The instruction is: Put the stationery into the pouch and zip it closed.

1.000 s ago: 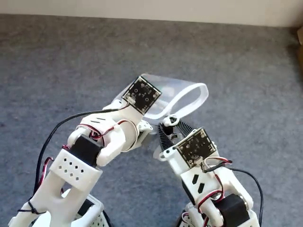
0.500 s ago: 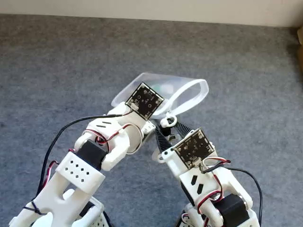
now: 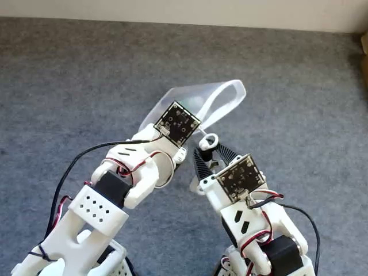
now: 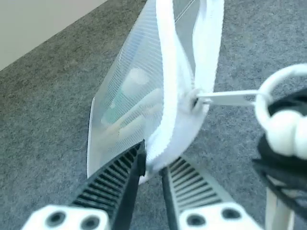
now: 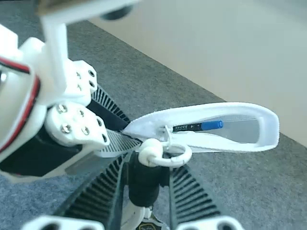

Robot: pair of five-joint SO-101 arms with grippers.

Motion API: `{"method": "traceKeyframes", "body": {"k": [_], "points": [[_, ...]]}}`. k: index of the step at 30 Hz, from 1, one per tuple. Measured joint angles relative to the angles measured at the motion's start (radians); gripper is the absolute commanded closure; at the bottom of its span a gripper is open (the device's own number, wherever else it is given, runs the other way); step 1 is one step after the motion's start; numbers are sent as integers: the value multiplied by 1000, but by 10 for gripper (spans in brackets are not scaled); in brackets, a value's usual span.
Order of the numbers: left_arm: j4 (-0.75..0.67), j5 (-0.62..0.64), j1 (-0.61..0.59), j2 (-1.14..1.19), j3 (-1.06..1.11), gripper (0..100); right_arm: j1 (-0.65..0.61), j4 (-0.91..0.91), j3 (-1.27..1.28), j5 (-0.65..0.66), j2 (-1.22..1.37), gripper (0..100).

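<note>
A translucent white pouch (image 3: 192, 99) is held up off the carpet, its mouth gaping in a loop. My left gripper (image 4: 152, 165) is shut on the pouch's (image 4: 144, 62) lower end. A blue-tipped pen (image 5: 201, 126) lies inside the pouch (image 5: 266, 125), and pale stationery (image 4: 129, 103) shows through its wall. The zip pull's ring (image 3: 210, 140) (image 5: 170, 154) hangs at the near end of the mouth. My right gripper (image 5: 144, 189) (image 3: 206, 160) sits just under the ring (image 4: 283, 93), its fingers closed on the pull's dark stem below a white bead (image 5: 149, 149).
Grey carpet (image 3: 69, 80) covers the table all round. A pale wall strip (image 3: 184, 8) runs along the far edge. Both arms crowd the near middle, with open carpet to the left, right and far side.
The left gripper has shifted slightly farther off, swinging the pouch's open loop up and away. The right gripper and the ring have hardly moved.
</note>
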Motion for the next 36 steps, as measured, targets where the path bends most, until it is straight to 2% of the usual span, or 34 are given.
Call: {"method": "traceKeyframes", "body": {"k": [6, 14, 23, 36], "points": [[0, 0, 2, 0, 0, 994, 23, -26, 2, 0, 0, 995], [-2, 0, 2, 0, 0, 994, 161, -236, 123, -3, 0, 995], [-8, 0, 2, 0, -2, 994, 239, -327, 153, -41, 0, 995], [-8, 0, -2, 0, -2, 994, 259, -520, 278, -41, 0, 995]]}}
